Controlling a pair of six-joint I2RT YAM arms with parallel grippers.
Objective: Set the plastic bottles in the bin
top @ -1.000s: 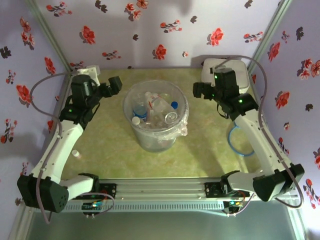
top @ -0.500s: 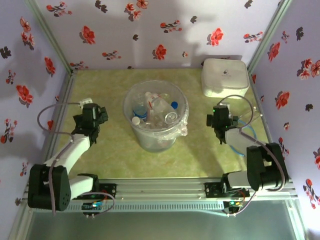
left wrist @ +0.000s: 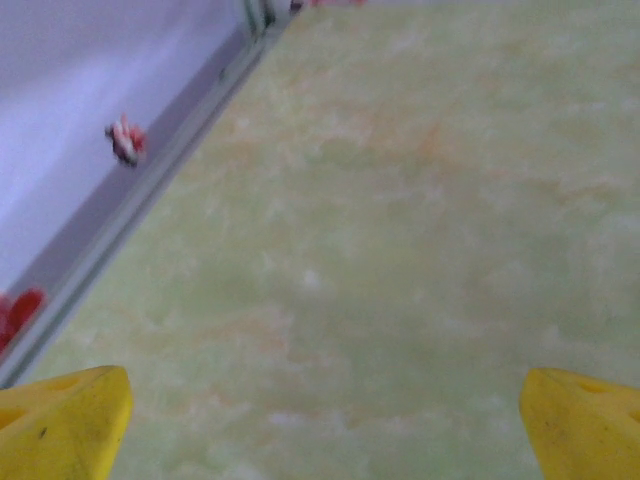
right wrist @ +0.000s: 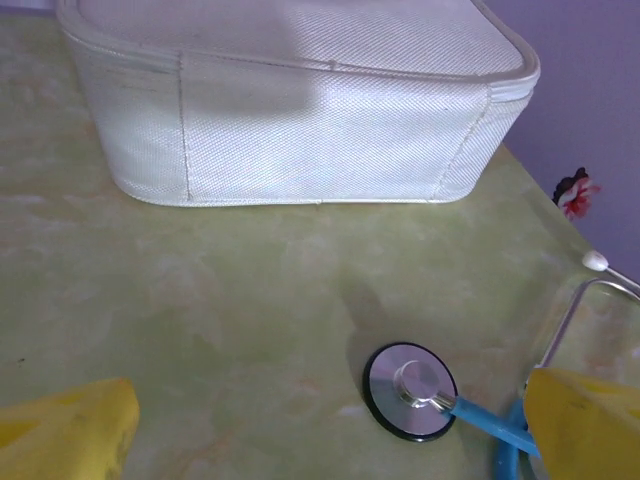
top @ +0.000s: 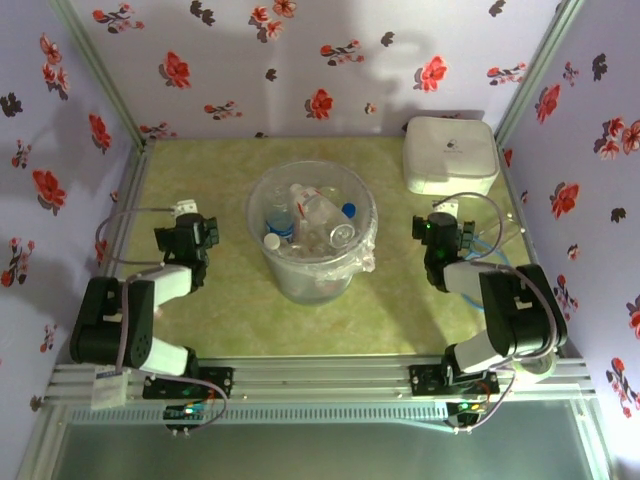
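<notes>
The bin (top: 312, 238), a round translucent bucket lined with a clear bag, stands mid-table and holds several plastic bottles (top: 318, 218) with blue and white caps. My left gripper (top: 190, 232) is folded back low to the bin's left. In the left wrist view its yellow fingertips (left wrist: 62, 422) are wide apart over bare table, so the left gripper (left wrist: 325, 420) is open and empty. My right gripper (top: 440, 235) is folded back to the bin's right. It is open too (right wrist: 330, 425), its yellow fingertips (right wrist: 585, 420) spread with nothing between them.
A white rounded-square lidded box (top: 449, 155) sits at the back right, its side (right wrist: 300, 120) close ahead of the right gripper. A stethoscope with blue tubing (top: 478, 275) lies by the right wall, its metal disc (right wrist: 411, 390) near the right fingertip. Floral walls enclose the green table (top: 230, 290).
Both arms have pulled back from beside the bin and folded down low toward the near edge. The bin and its bottles have not moved.
</notes>
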